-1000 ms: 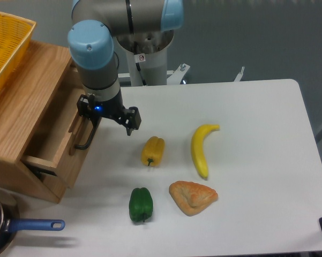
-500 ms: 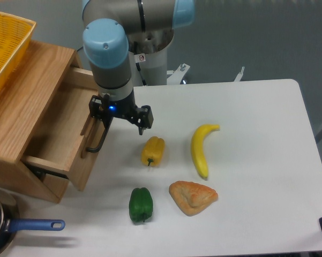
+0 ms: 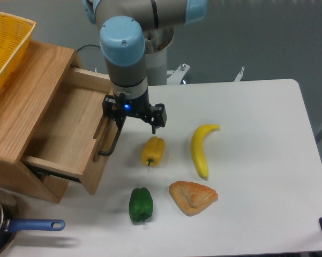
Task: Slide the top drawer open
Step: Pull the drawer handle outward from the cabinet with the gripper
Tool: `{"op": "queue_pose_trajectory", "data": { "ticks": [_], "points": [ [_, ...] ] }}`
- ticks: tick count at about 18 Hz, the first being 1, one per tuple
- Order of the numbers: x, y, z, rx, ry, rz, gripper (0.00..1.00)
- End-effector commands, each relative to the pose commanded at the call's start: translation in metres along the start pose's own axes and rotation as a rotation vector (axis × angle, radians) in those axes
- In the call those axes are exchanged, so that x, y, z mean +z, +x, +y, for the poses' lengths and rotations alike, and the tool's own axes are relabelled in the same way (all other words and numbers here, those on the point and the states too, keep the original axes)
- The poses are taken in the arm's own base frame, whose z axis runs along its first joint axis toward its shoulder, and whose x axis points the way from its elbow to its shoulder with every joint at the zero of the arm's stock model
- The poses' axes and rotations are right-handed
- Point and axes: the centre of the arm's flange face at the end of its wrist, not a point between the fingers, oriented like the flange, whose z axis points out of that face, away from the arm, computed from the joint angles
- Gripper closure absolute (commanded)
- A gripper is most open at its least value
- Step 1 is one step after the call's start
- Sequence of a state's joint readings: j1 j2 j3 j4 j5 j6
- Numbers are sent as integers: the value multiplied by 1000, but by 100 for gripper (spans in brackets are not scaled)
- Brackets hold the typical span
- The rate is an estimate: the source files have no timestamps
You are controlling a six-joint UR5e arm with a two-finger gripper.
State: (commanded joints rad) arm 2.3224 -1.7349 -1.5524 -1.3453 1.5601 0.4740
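The top drawer point(image 3: 69, 134) stands pulled well out of the wooden cabinet point(image 3: 21, 112) at the table's point(image 3: 257, 176) left edge, its bare inside showing. The gripper point(image 3: 119, 119) hangs at the upper end of the black bar handle point(image 3: 111, 140) on the drawer front; its jaws stand spread, not pinching the bar. A yellow basket point(image 3: 5, 43) sits on the cabinet top. On the table lie a yellow pepper point(image 3: 152, 150), a banana point(image 3: 201, 150), a green pepper point(image 3: 140, 204) and a pastry point(image 3: 193, 197). A pan with a blue handle point(image 3: 21, 227) sits at the front left corner
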Motion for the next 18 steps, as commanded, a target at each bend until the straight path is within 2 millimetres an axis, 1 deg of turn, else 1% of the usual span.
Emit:
{"op": "queue_pose_trajectory", "data": {
  "ticks": [8, 15, 17, 18],
  "points": [
    [2, -11, 1, -15, -4, -8, 0],
    [4, -14, 1, -6, -13, -19, 0],
    [7, -17, 1, 15, -19, -16, 0],
    [6, -20, 2, 14, -17, -18, 0]
  ]
}}
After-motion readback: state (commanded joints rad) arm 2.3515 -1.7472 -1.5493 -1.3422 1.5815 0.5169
